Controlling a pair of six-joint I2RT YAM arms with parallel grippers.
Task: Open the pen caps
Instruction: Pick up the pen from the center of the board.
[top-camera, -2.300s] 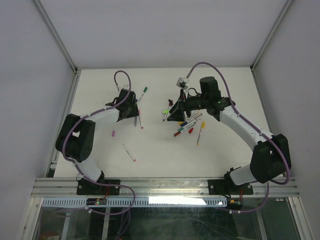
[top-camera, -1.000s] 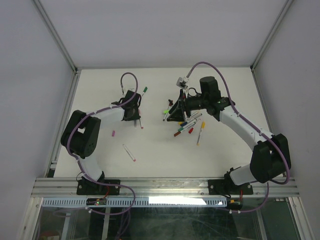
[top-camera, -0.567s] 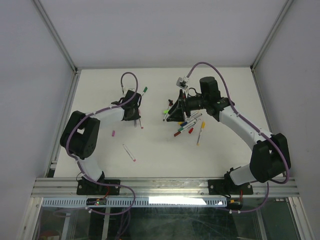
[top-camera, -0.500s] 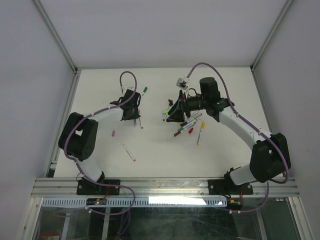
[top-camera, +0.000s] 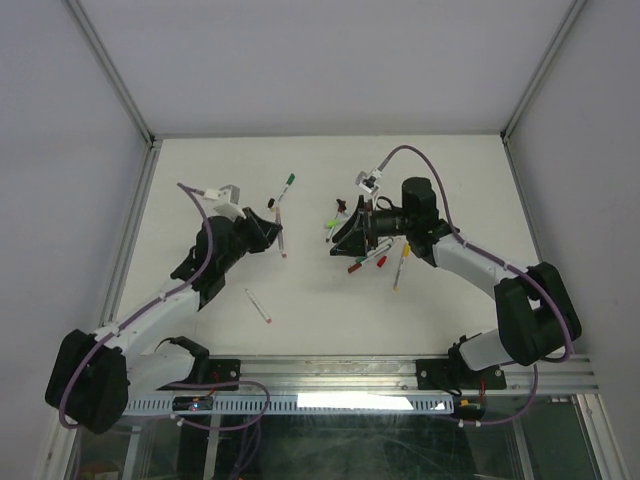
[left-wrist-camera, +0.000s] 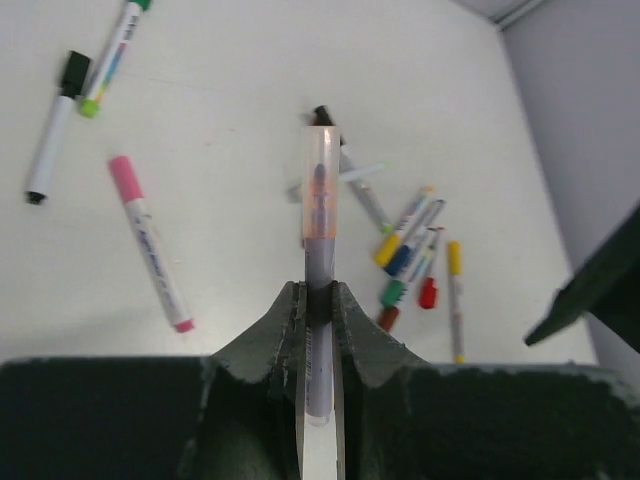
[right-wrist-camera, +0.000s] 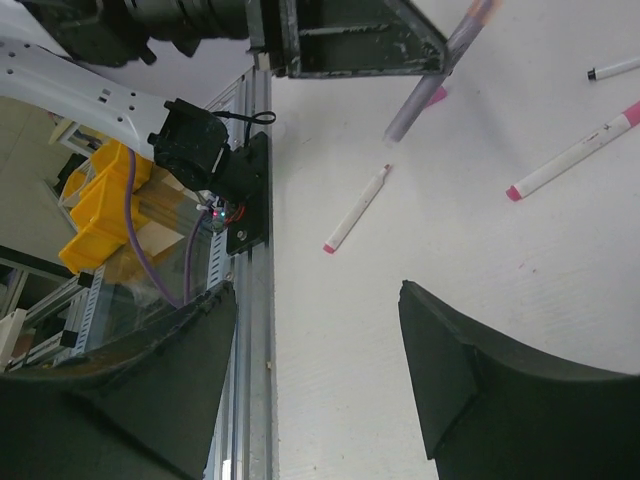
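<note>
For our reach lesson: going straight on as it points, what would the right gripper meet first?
I can't say which thing it would meet first; its height above the table is unclear.

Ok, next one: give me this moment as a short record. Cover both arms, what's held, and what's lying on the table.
left gripper: shut on a grey pen, held off the table
cap: translucent peach, on the held pen's outer end
right gripper: open, empty
pile of pens: yellow, blue, green and red ends, lying on the table
pink pen: lying alone, apart from the pile
</note>
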